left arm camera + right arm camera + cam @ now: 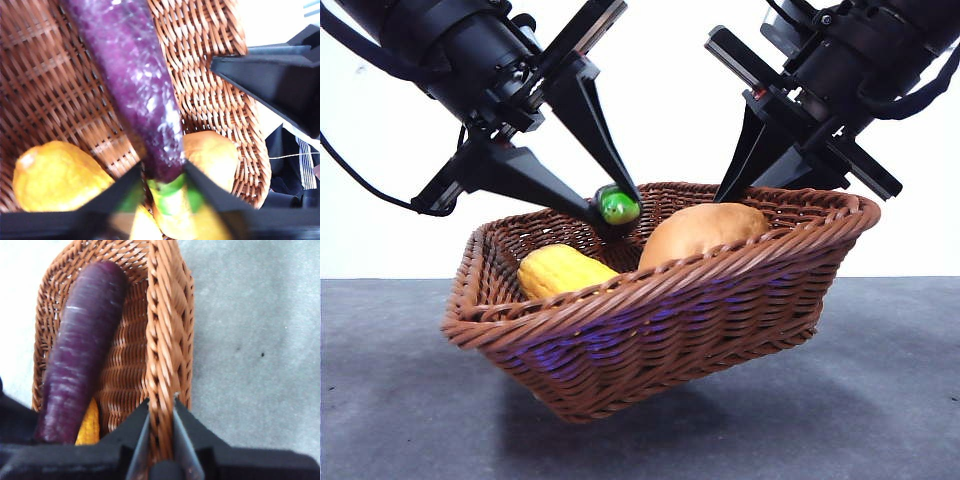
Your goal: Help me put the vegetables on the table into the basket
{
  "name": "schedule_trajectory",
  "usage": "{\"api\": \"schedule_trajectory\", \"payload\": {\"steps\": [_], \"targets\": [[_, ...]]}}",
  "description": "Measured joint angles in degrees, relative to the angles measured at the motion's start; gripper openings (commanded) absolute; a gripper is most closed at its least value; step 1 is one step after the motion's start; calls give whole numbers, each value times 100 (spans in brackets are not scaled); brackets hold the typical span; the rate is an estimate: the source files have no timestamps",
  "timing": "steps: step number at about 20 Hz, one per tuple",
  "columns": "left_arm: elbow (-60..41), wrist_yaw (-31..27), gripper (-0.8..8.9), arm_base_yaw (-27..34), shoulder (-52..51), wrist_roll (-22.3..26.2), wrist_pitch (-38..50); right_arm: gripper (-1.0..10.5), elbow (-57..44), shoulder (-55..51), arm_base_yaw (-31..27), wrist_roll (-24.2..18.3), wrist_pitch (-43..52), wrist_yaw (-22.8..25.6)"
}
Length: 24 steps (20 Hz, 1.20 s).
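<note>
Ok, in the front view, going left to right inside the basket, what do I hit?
Long yellow corn cob → green cap of the dark purple eggplant, pinched in the left claw → large brown potato → right claw clamped on the brown wicker basket's rim.

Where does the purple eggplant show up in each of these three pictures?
Front view: only the eggplant green cap shows, pinched by the left gripper above the basket.
Left wrist view: long purple body, centre.
Right wrist view: left side.
Shared landmark: the basket's woven rim.
</note>
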Motion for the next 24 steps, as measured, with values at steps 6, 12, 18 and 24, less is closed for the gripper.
{"api": "schedule_trajectory", "payload": {"steps": [6, 12, 18, 24], "targets": [[11, 90, 287, -42, 0, 9, 15, -12, 0, 0, 0, -46, 0, -28], [693, 262, 279, 31, -566, 708, -439, -12, 0, 0, -2, -24, 4, -24], [1165, -1755, -8, 756, -1899, 2616, -2581, -12, 398, 0, -201, 151, -131, -22], [1165, -2380, -8, 1738, -3279, 3882, -3620, -12, 2111, 0, -1060, -339, -1615, -52]]}}
